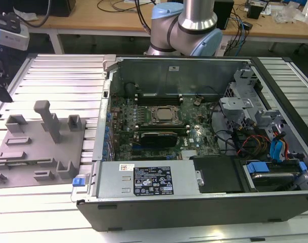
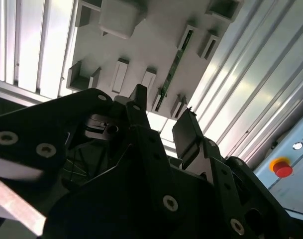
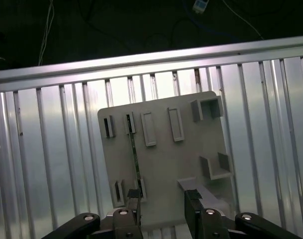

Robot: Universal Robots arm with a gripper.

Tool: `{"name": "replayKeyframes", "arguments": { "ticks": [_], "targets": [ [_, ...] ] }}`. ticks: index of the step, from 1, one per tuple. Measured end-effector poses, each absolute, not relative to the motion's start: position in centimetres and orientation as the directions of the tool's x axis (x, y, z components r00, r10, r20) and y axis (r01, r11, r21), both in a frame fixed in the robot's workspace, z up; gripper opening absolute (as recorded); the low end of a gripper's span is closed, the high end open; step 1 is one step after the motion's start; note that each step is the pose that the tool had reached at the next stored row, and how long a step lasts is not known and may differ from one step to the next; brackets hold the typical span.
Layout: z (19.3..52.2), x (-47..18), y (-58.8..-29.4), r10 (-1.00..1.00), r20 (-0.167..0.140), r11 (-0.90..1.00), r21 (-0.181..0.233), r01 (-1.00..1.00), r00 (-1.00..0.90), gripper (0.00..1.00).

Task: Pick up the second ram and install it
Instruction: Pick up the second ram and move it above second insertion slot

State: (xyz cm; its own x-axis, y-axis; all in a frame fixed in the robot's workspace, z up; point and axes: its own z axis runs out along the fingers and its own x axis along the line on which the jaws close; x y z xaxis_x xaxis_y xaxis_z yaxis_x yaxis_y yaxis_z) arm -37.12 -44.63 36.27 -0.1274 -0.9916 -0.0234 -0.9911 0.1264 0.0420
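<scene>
One second ram (image 3: 134, 157) (on edge), lengthwise across holder (image 3: 166, 164), pincer (image 3: 162, 209) spread

You have an open computer case (image 1: 194, 212) lying on the ribbed aluminium table (image 1: 57, 76), with its processor socket (image 1: 163, 115) mid-board. Just beside it, on the exterior view's left, sits the grey holder plate (image 1: 27, 164). The second wrist view catches a red button (image 2: 282, 167).

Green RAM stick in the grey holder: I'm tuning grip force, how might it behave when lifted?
The long, thin green circuit-board stick looks straight, so probably stiff, and light for its length. Standing on edge in the moulded grey plastic holder's slots, it would likely topple once free. Its thin board probably cracks if the open black gripper squeezes hard.
</scene>
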Motion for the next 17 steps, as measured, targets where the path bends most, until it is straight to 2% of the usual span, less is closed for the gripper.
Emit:
{"name": "replayKeyframes", "arguments": {
  "ticks": [17],
  "targets": [
    [35.45, -37.12, -44.63, -0.993, -0.023, 0.119, 0.042, -0.992, -0.12, 0.48]
  ]
}}
